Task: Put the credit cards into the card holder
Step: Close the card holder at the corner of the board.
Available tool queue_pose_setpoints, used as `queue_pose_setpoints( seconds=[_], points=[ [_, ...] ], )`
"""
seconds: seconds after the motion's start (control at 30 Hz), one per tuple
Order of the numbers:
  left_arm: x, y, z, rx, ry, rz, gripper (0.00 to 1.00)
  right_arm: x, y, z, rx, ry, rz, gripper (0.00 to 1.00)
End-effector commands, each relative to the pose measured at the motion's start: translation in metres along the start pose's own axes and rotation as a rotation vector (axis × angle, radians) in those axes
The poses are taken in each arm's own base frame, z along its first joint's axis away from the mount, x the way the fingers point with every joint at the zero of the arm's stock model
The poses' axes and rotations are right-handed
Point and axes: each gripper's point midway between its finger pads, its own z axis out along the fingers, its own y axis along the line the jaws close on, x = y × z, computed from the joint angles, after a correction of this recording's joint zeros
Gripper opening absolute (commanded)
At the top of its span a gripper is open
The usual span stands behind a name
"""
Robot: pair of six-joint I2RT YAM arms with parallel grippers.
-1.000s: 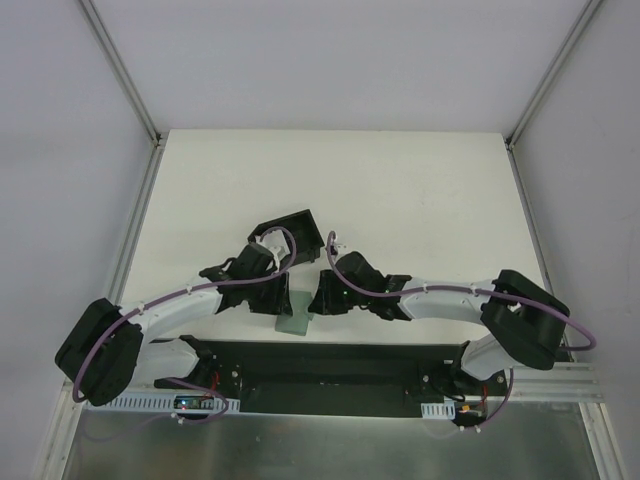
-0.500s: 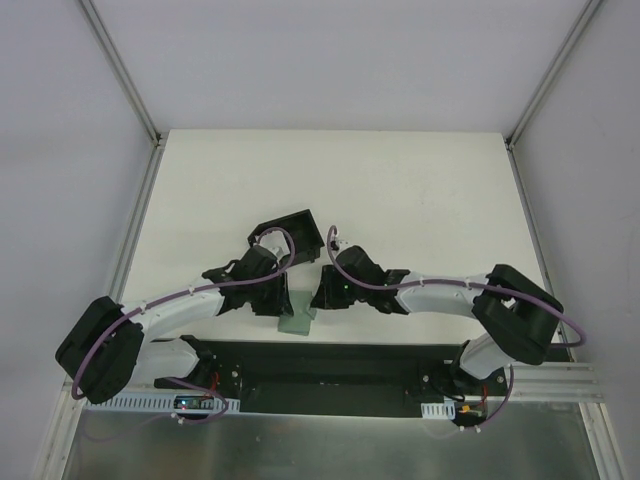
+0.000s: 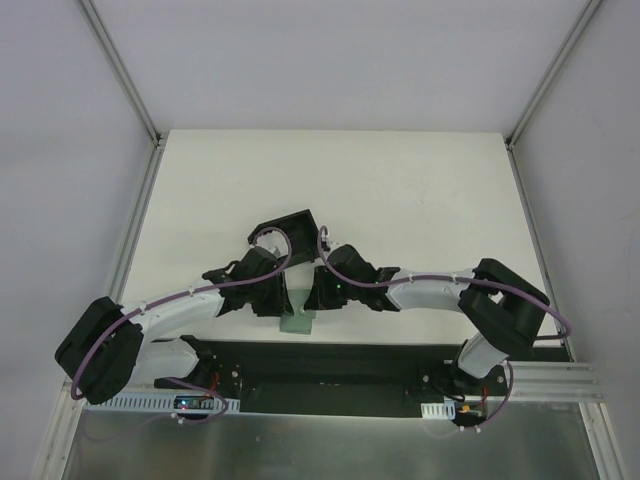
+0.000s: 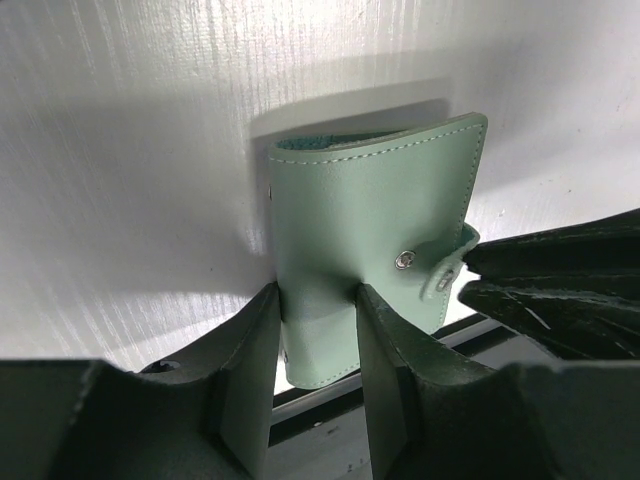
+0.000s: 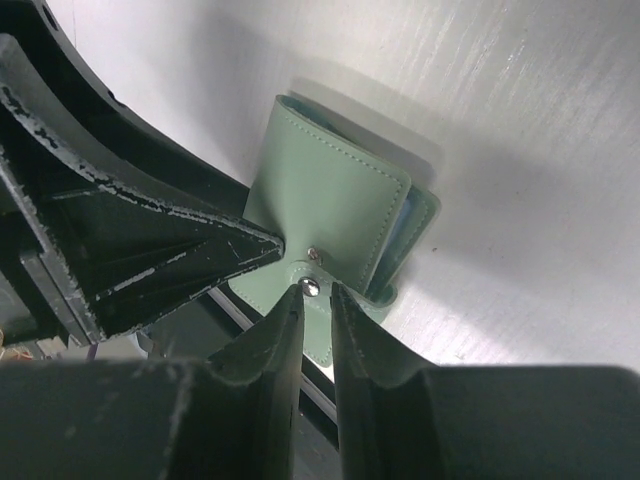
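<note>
A grey-green flat case (image 3: pixel 297 322) with a snap dot stands at the table's near edge. My left gripper (image 3: pixel 280 300) is shut on its lower part (image 4: pixel 370 220), one finger on each side (image 4: pixel 318 300). My right gripper (image 3: pixel 313 295) is partly open at the case's snap strap (image 5: pixel 317 290), right at the metal snap; the case (image 5: pixel 325 200) fills that view. A thin light-blue edge shows inside the case's open side (image 5: pixel 400 228). No credit card shows in full. The black open-topped card holder (image 3: pixel 298 225) stands just behind both grippers, partly hidden by the left wrist.
The black mounting rail (image 3: pixel 330 365) runs along the near edge right under the case. The white table (image 3: pixel 400 190) stretches behind the holder, with grey walls on three sides. The left gripper's black fingers (image 5: pixel 150 260) crowd the right wrist view.
My right arm has moved left, bringing its gripper up against the case's strap. The left gripper and the case have stayed in place.
</note>
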Motion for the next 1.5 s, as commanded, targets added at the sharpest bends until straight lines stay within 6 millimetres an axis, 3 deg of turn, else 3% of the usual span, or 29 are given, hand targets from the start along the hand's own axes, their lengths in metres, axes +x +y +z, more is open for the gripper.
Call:
queue_pose_setpoints(
  seconds=[0.0,0.5,0.8,0.97,1.07,1.47],
  points=[
    [0.001,0.006,0.002,-0.037,-0.021,-0.02,0.32,-0.007,0.017,0.006,-0.04,-0.006,-0.007,0.19],
    [0.003,0.006,0.004,-0.036,-0.022,-0.03,0.32,-0.001,0.013,0.005,0.103,-0.01,-0.099,0.18],
    [0.002,0.005,0.002,-0.027,-0.033,-0.026,0.34,0.001,-0.001,0.005,0.175,-0.017,-0.09,0.18],
    [0.001,0.005,0.001,-0.025,-0.039,-0.016,0.37,-0.01,0.016,-0.005,0.108,-0.074,-0.109,0.18],
    [0.0,0.005,0.001,-0.024,-0.044,-0.011,0.38,-0.013,0.009,-0.007,0.142,-0.092,-0.093,0.18],
    [0.0,0.0,0.001,-0.006,-0.038,0.003,0.36,-0.001,0.002,0.01,0.15,-0.024,-0.063,0.18]
  ],
)
